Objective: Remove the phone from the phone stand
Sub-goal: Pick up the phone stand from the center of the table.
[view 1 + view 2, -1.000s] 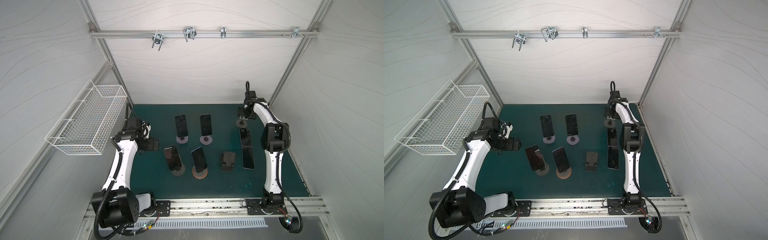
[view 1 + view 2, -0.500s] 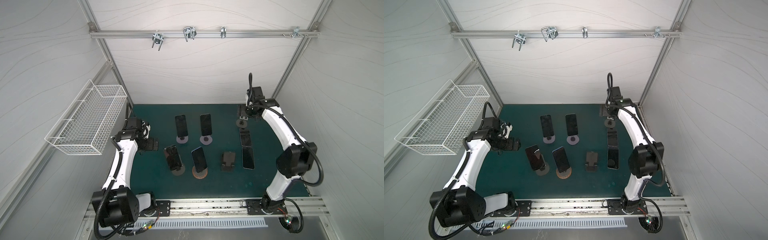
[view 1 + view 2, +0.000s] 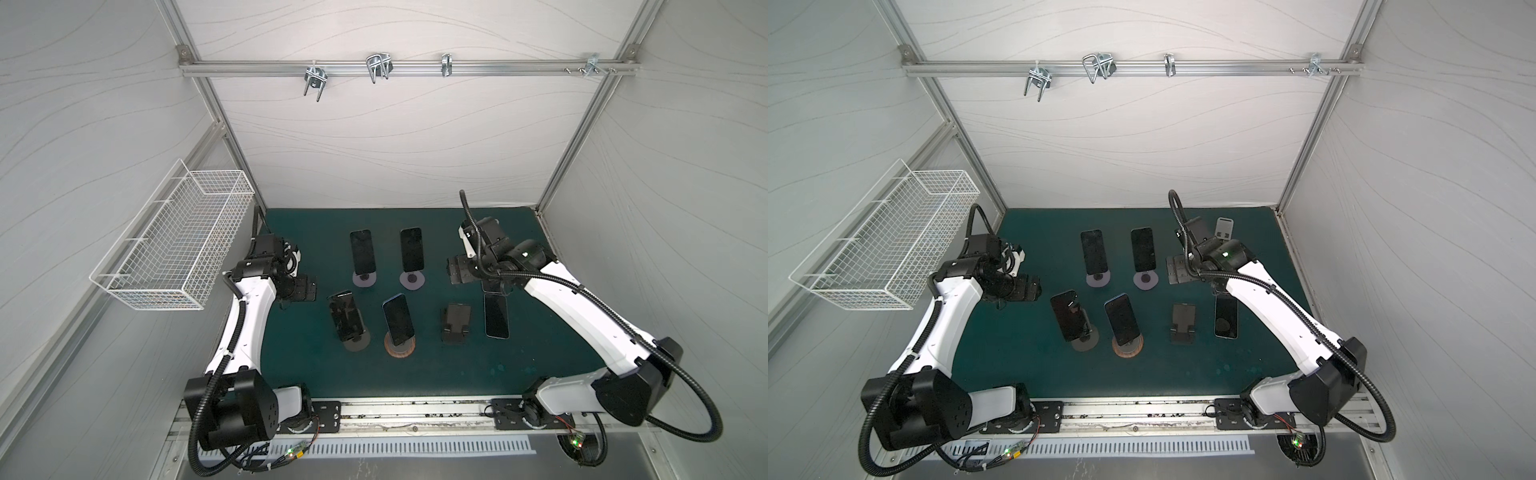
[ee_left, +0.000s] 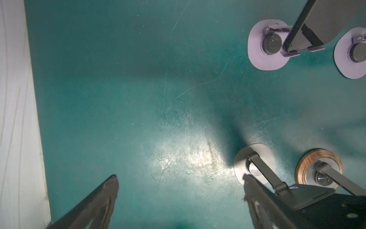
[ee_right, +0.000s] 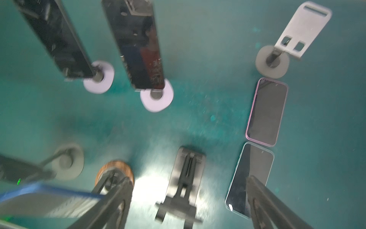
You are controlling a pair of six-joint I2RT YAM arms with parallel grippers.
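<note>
The right pincer hangs above the green table with its jaws wide and nothing between them, and the left pincer gapes just as wide. Below the right pincer sits an empty black stand. Beyond it, away from the left pincer, a purple-cased phone and a second phone lie flat, end to end. Between the two pincers four phones lean on stands, among them a blue-cased phone on a wood-rimmed stand.
</note>
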